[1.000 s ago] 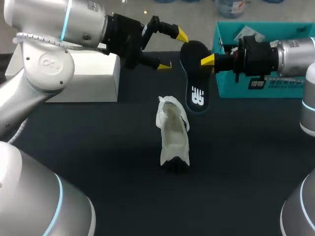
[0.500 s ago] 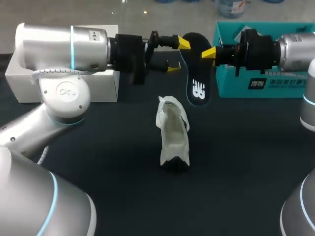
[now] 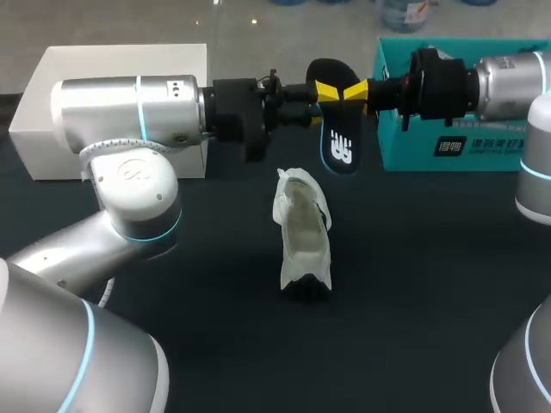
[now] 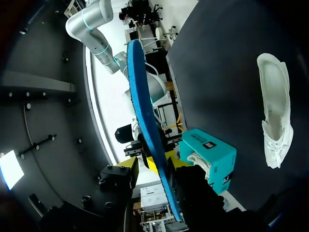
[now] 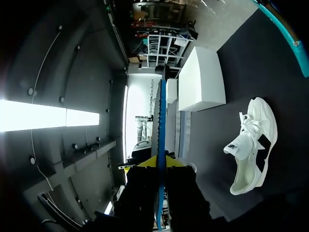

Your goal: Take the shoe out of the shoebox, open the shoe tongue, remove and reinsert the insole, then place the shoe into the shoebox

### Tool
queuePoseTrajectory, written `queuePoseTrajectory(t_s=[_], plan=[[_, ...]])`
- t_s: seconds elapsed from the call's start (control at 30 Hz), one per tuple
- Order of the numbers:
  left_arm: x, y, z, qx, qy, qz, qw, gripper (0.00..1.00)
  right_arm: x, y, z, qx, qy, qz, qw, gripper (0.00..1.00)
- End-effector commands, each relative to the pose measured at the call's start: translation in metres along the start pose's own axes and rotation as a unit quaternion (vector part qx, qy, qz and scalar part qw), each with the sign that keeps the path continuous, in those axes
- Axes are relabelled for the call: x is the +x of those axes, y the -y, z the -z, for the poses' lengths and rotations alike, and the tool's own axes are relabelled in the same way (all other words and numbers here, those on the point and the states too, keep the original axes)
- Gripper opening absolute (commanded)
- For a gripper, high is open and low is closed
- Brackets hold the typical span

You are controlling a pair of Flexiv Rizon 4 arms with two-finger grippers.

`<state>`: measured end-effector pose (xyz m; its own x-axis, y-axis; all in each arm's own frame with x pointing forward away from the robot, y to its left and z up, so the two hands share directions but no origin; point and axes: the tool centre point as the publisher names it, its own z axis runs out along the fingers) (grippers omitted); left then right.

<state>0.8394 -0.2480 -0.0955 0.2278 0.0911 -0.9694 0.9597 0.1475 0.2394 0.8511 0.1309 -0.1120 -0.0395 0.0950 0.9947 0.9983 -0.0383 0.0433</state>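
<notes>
Item: insole (image 3: 342, 151), black on top with a white mark, blue underneath. It is held off the table, roughly level between the two grippers, which meet at its far half from opposite sides.

Right gripper (image 3: 355, 90): closed narrow on the insole. In the right wrist view the insole stands edge-on between the yellow tips, and both tips press against its faces.

Left gripper (image 3: 327, 90): at the insole's opposite edge, tip to tip with the right gripper. In the left wrist view the insole runs edge-on ahead of it. It merely straddles the insole, not yet gripping.

Shoe (image 3: 303, 232): white with dark patches, standing on the table (image 3: 215, 284) with its opening up. It is below the grippers and nearer the robot, well apart from both and touched by neither.

Shoebox (image 3: 465, 151): teal, on the table just beside the right arm's wrist, behind the right gripper.

White box (image 3: 120, 73): on the table behind the left arm's wrist, away from the left gripper.
</notes>
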Motion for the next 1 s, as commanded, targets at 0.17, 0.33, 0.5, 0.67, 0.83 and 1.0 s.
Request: queuePoseTrajectory(t_s=[0.17, 0.33, 0.5, 0.67, 0.83, 1.0], plan=[[0.012, -0.008, -0.007, -0.008, -0.003, -0.001, 1.0, 0.47, 0.002, 0.008, 0.0, -0.003, 0.001, 0.001, 1.0, 0.0], [0.015, -0.012, -0.005, -0.01, -0.006, -0.002, 1.0, 0.38, 0.003, 0.011, 0.0, -0.004, 0.002, 0.002, 1.0, 0.0], [0.017, -0.013, -0.004, -0.011, -0.002, -0.005, 1.0, 0.25, 0.003, 0.012, 0.0, -0.004, 0.002, 0.001, 1.0, 0.0], [0.017, -0.013, -0.008, -0.01, 0.001, -0.005, 1.0, 0.0, 0.004, 0.013, -0.002, -0.001, 0.002, 0.002, 1.0, 0.0], [0.016, -0.012, -0.01, -0.006, 0.001, -0.001, 1.0, 0.0, 0.005, 0.014, -0.002, 0.0, 0.001, 0.004, 1.0, 0.0], [0.017, -0.008, -0.007, -0.023, -0.012, 0.053, 0.998, 0.0, 0.003, 0.018, 0.002, -0.01, 0.001, 0.008, 1.0, 1.0]])
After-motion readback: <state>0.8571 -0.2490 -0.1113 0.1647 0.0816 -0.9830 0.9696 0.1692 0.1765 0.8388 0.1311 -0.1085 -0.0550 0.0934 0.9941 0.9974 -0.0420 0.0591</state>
